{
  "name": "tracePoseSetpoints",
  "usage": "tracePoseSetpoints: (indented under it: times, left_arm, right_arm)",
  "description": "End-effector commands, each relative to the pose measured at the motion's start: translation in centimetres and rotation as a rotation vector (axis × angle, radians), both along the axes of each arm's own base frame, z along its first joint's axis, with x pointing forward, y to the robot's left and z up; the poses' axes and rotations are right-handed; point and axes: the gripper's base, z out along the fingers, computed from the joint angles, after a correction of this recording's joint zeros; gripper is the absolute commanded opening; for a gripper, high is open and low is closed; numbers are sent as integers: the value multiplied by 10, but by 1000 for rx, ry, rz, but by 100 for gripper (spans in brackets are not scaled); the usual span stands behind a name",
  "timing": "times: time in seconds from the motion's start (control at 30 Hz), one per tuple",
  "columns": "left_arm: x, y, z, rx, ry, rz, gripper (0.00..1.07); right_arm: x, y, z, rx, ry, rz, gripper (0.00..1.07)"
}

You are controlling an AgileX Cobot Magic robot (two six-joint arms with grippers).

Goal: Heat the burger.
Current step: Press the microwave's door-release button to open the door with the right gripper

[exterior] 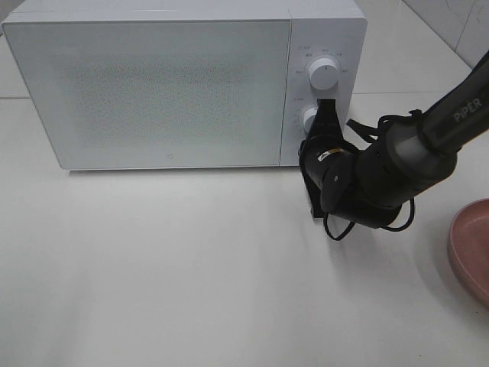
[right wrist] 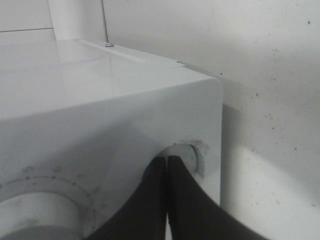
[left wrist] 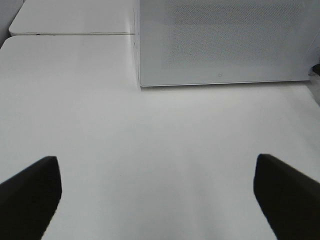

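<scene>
High view: burger not showing, probably sitting inside shut microwave [exterior: 153, 84], sideways from right claw [exterior: 326, 107], the nearer one; jaws together, touching control panel [exterior: 348, 46].
Left wrist: left claw [left wrist: 156, 167] gaping apart, hovering over table [left wrist: 150, 125], microwave ahead.
Right wrist: closed tips meeting knob [right wrist: 194, 156].

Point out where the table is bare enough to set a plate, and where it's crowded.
Free: the white tabletop in front of the closed white microwave oven, leftward to the picture's edge. Crowded: the right side, where the black right arm reaches the oven's lower knob, and the round pink plate sits at the edge.
</scene>
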Motion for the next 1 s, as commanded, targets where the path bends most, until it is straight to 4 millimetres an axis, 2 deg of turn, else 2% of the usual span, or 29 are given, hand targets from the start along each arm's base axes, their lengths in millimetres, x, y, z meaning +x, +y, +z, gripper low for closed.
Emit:
tracePoseSetpoints:
  times: [0.03, 0.3, 0.53, 0.77, 1.0]
  left_arm:
    - [-3, 0, 0, -6, -23, -5, 100]
    - [-3, 0, 0, -6, -23, -5, 100]
    - [-3, 0, 0, -6, -23, -5, 100]
    - [-3, 0, 0, -6, -23, -5, 100]
    - [-3, 0, 0, -6, -23, -5, 100]
  right_arm:
    - [24, 4, 25, -15, -222, -18, 0]
    - [37, 2, 33, -50, -306, -60, 0]
    - [41, 0, 37, -44, -333, -90, 0]
    - [39, 3, 29, -47, -246, -51, 0]
    - [35, 6, 30, -44, -210, -21, 0]
